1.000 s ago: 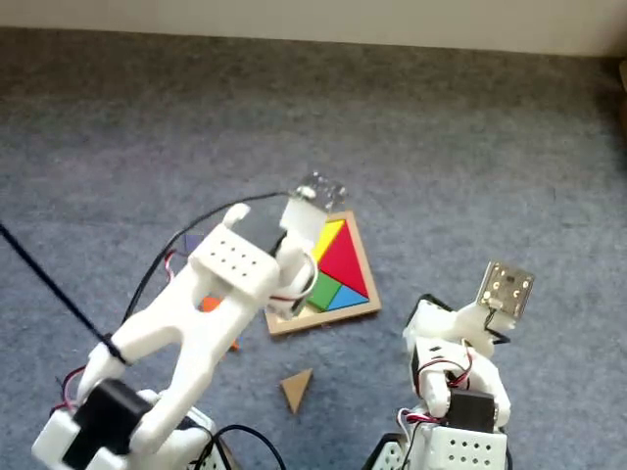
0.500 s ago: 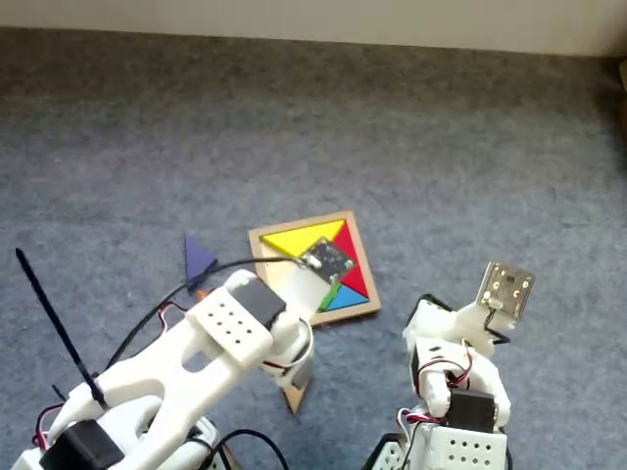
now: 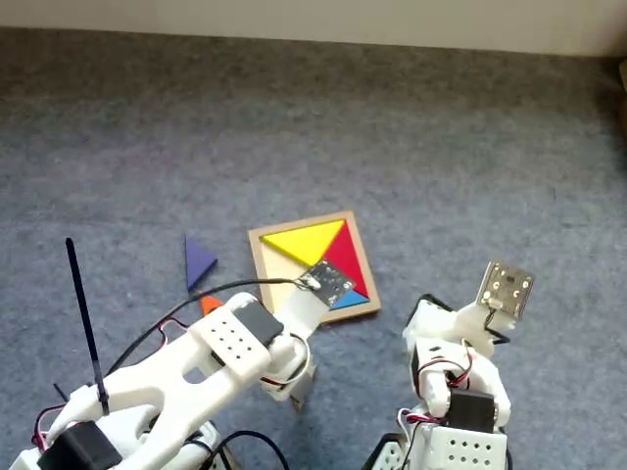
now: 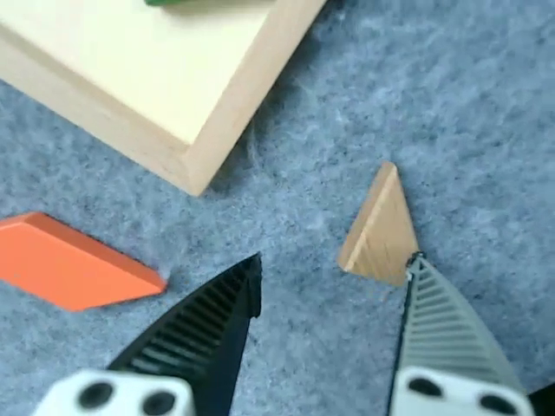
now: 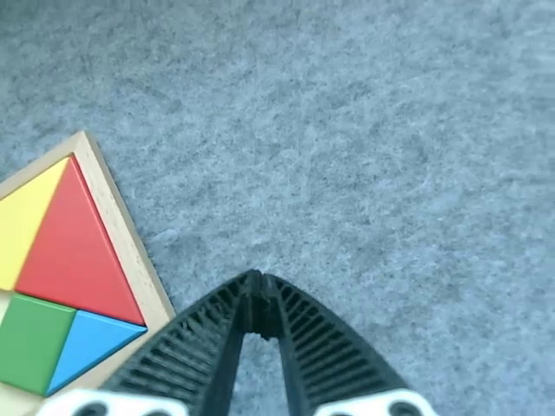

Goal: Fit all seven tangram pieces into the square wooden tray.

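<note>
Left gripper (image 4: 334, 260) spread open, low over the carpet (image 4: 486, 104); grey finger (image 4: 434, 329) touches the wooden triangle (image 4: 381, 227) at its base; triangle's long axis runs away from the gripper, sharp tip outward; orange piece (image 4: 74, 260) and tray (image 4: 251, 78) corner nearby; right gripper (image 5: 258, 295) pinched shut, empty.

The counter (image 3: 460, 147) is covered in a grey-blue, short-piled fabric (image 5: 390, 130) much like carpet, and its fuzzy fibres show plainly in both wrist views. Along the far edge in the high view runs 1 pale beige strip (image 3: 313, 18), either a wall or skirting. The light is soft and even, with faint shadows.
</note>
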Controlling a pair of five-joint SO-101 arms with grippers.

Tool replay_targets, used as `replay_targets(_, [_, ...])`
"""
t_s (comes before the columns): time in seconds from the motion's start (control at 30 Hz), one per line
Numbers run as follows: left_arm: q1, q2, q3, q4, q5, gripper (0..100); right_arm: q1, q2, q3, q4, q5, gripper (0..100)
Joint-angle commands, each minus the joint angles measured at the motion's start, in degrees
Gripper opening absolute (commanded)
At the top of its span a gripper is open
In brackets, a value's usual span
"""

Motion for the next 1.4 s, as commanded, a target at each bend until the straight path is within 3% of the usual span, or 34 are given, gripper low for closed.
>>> replay_targets(0.0, [1.27, -1.89, -0.22, -1.14, 0.79, 26, 0.57, -0.57, 5.67, -1.36, 0.53, 0.5])
replay_targets(0.37, [1.36, -1.45, -4.09, -0.88, 1.23, 26, 0.57, -0.57, 5.67, -1.36, 0.53, 0.5])
replay_targets(0.53, [1.36, -1.27, -3.91, -0.88, 8.26, 26, 0.57, -0.57, 5.67, -1.36, 0.53, 0.5])
replay_targets(0.73, [0.75, -1.27, -1.54, -1.14, 8.26, 26, 0.57, -0.57, 5.67, -1.27, 0.53, 0.5])
replay_targets(0.93, [-5.76, -1.27, -1.54, -0.97, 8.09, 26, 0.57, -0.57, 5.67, -1.19, 0.53, 0.5])
replay_targets(1.1, [-10.51, -1.27, -0.22, -0.97, 0.26, 26, 0.57, -0.57, 5.67, -1.19, 0.53, 0.5])
replay_targets(1.37, [-17.45, -1.27, 0.31, -1.05, -1.23, 26, 0.57, -0.57, 5.67, -1.19, 0.53, 0.5])
